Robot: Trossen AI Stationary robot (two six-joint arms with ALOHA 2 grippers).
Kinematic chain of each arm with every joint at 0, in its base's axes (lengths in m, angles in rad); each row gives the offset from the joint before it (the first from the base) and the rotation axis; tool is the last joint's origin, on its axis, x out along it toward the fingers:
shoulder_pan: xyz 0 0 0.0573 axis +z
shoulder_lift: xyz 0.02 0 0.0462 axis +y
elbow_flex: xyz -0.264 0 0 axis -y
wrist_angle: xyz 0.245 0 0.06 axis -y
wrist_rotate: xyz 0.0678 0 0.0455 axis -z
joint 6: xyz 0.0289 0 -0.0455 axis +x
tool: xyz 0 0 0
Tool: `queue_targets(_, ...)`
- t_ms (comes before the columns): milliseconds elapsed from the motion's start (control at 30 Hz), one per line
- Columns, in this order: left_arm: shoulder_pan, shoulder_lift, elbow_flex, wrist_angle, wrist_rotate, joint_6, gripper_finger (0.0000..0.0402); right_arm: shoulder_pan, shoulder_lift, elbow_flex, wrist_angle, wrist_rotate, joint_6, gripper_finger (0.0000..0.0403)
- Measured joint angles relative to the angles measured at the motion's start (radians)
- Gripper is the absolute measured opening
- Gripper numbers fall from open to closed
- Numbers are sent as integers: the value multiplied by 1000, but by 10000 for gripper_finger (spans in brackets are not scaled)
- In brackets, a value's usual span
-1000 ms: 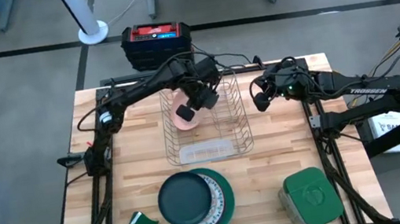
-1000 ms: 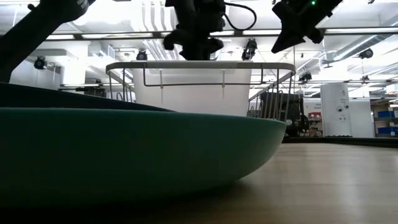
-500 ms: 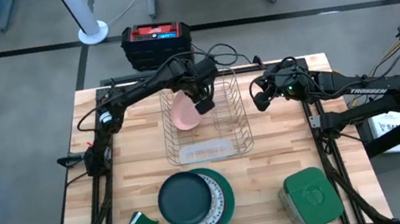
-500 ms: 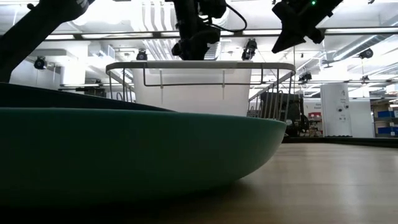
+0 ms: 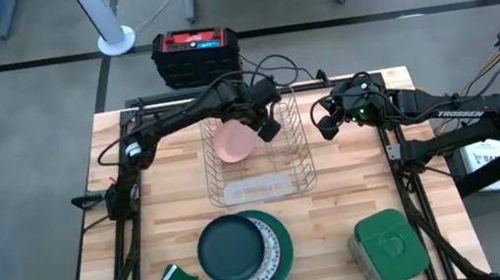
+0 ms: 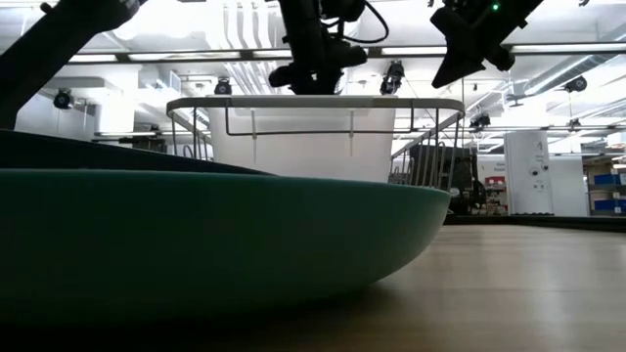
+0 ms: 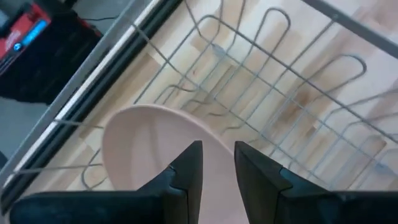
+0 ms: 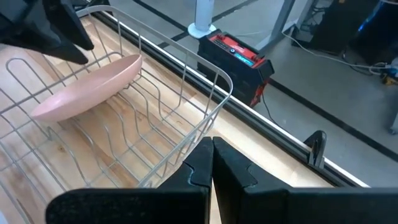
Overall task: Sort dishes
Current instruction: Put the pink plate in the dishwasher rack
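The left claw [image 7: 217, 163], slightly parted and holding nothing, hovers over the pink plate [image 5: 233, 141] (tilted in the rack [image 5: 299, 168]); the right claw [image 5: 325, 127], shut and empty, waits at three o'clock.

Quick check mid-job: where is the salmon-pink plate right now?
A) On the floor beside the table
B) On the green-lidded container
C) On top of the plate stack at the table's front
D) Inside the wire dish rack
D: the salmon-pink plate leans among the wires of the dish rack, with the left end effector right beside it.
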Motion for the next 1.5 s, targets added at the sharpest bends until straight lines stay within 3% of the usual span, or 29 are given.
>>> queue_targets(133, -11, 0, -21, -2, -72, -42, 81, 0, 0, 0, -4, 0, -13, 0)
queue_targets(267, -16, 0, -34, -2, -82, -50, 81, 0, -1, 0, -31, 4, -27, 0)
queue_targets(500, -19, 0, -79, 24, -82, -78, 82, -1, -36, 0, -106, 162, 44, 0)
queue_targets(1033, -61, 0, -97, 51, -61, -112, 138, 0, -69, 0, -105, 164, 48, 0)
queue_targets(1500, -60, 0, -209, 123, -65, -158, 142, 0, -69, 0, -105, 158, 42, 0)
